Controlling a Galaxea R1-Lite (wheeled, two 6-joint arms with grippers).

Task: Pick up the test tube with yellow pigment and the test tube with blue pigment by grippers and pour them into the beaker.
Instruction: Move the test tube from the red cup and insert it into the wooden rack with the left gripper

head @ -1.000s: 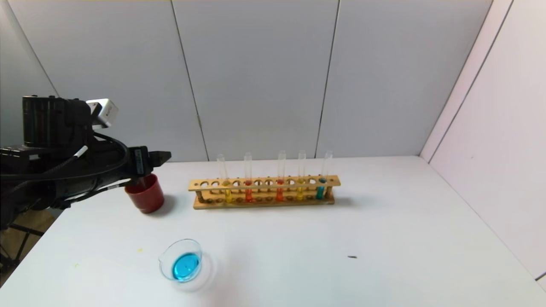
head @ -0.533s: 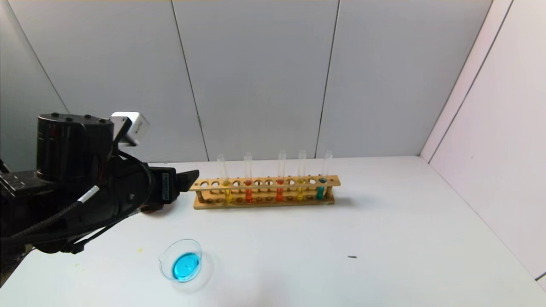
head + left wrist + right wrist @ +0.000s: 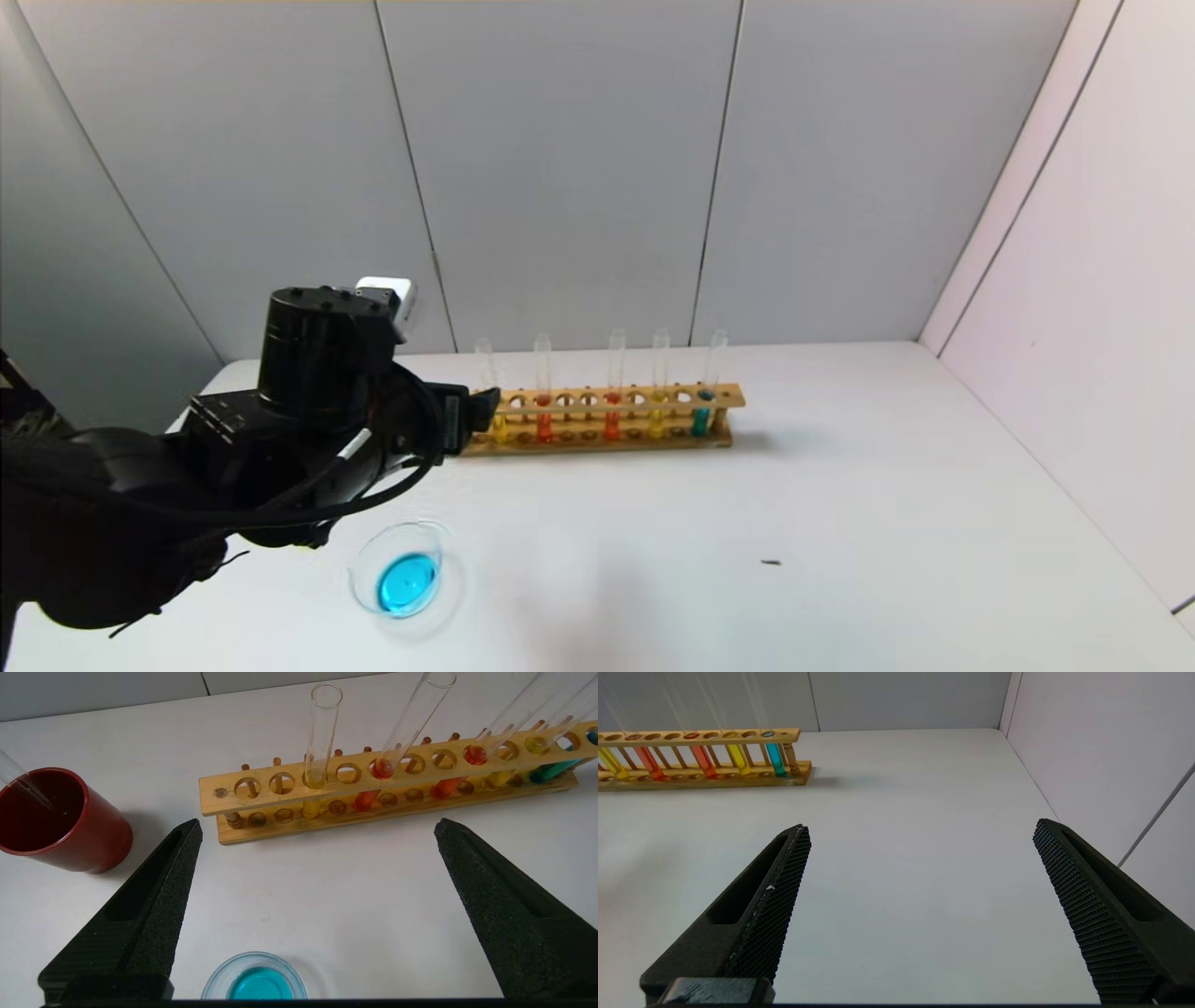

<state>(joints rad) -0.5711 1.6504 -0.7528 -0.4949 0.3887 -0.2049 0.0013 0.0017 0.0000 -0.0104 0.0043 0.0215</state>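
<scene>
Step in hand: the left gripper [image 3: 317,826] was on its approach to the rack, nothing yet lifted; I judged this the reach for a yellow tube, since the beaker already held blue liquid.
Left fingers: spread wide and empty, the gap between them facing the rack's left half as the wrist view showed it.
Right gripper: the right gripper [image 3: 920,830] hung low over bare tabletop on the right, fingers wide apart, holding nothing, out of the head view.
Beaker: the beaker [image 3: 400,581] stood nearest, left of centre, with a shallow pool of blue in it, just beside the left arm.
Red cup: the red cup [image 3: 56,819] stood left of the rack, a clear tube leaning inside it.
Rack: the wooden rack [image 3: 597,420] lay farther back, across the middle.
Yellow tube: the test tube with yellow pigment [image 3: 489,397] stood upright near the rack's left end, closest to the left fingers; a second yellow one stood toward the right.
Blue tube: the test tube with blue pigment [image 3: 708,392] stood at the rack's right end, well apart from both grippers.
Next move: probably centre the fingers on the yellow tube's bare upper glass, close gently, lift straight up.
Tabletop: the tabletop [image 3: 840,523] was plain white, with one small dark speck right of centre.
Room: grey wall panels behind, a pale wall on the right.
</scene>
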